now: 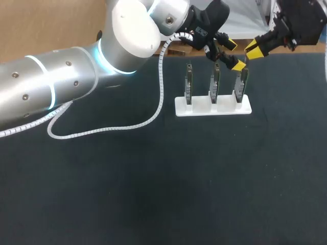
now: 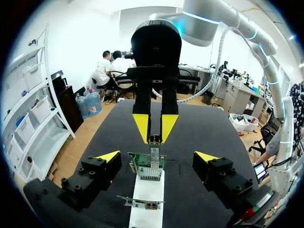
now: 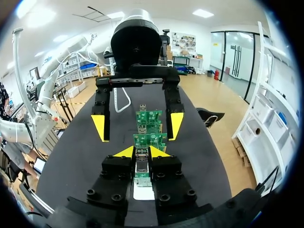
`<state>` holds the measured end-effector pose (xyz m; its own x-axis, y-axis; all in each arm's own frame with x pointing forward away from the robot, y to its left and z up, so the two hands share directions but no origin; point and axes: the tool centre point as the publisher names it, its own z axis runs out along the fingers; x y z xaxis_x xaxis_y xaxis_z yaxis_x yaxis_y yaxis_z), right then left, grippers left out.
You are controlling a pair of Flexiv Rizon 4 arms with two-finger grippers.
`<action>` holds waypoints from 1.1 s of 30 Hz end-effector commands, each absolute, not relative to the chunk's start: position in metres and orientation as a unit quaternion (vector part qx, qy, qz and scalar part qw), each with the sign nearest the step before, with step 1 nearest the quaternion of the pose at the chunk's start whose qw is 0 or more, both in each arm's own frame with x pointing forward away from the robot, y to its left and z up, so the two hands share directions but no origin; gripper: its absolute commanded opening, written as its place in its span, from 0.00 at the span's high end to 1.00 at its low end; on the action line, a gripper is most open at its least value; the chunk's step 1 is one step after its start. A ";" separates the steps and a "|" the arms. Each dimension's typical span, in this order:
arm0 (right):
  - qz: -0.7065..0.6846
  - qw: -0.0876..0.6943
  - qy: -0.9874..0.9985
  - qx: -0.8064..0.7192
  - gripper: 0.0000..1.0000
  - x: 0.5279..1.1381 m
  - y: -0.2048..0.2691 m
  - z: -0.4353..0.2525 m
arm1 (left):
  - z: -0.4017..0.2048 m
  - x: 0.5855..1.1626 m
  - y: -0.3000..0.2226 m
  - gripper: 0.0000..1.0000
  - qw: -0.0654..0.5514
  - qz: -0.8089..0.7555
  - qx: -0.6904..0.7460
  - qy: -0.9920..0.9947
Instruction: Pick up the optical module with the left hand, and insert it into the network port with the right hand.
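Three green circuit boards stand upright in a white stand (image 1: 213, 106). At the rightmost board (image 1: 241, 82), my right gripper (image 1: 253, 50) is shut on the small metal optical module (image 3: 141, 160). In the left wrist view the module (image 2: 154, 139) sits between the right gripper's yellow tips, its lower end at the metal port cage (image 2: 154, 156) on top of the board (image 2: 146, 167). How deep it sits I cannot tell. My left gripper (image 1: 235, 55) is wide open and holds nothing. It straddles the same board from the opposite side, its fingertips (image 2: 109, 156) well apart from it.
The other two boards (image 1: 188, 84) (image 1: 214, 84) stand in the same stand to the left. A white spiral cable (image 1: 153, 115) from my left arm loops over the black tabletop (image 1: 163, 184) left of the stand.
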<state>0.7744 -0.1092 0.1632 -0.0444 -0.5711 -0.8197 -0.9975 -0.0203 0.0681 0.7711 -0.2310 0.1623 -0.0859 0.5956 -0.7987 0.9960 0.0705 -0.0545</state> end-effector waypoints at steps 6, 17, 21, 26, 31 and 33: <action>0.352 0.299 0.637 -0.617 1.00 0.770 -0.111 0.158 | 0.163 0.773 -0.232 0.00 0.308 -0.322 0.601 0.664; 0.360 0.315 0.638 -0.603 0.00 0.771 -0.119 0.166 | 0.163 0.773 -0.232 0.00 0.308 -0.322 0.601 0.664; 0.360 0.321 0.641 -0.597 0.00 0.771 -0.127 0.171 | 0.163 0.773 -0.232 0.00 0.308 -0.322 0.601 0.664; 0.418 0.332 0.613 -0.583 0.00 0.767 -0.142 0.184 | 0.163 0.773 -0.232 0.00 0.308 -0.322 0.601 0.664; 0.427 0.327 0.593 -0.599 0.00 0.764 -0.145 0.190 | 0.163 0.773 -0.232 0.00 0.308 -0.322 0.601 0.664; 0.424 0.327 0.595 -0.600 0.00 0.764 -0.145 0.190 | 0.163 0.773 -0.232 0.00 0.308 -0.322 0.601 0.664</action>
<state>0.7553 -0.1459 0.1901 -0.0684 -0.4348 -0.8979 -0.9933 -0.0544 0.1020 0.7711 -0.2310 0.1622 -0.0857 0.5955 -0.7988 0.9960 0.0704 -0.0544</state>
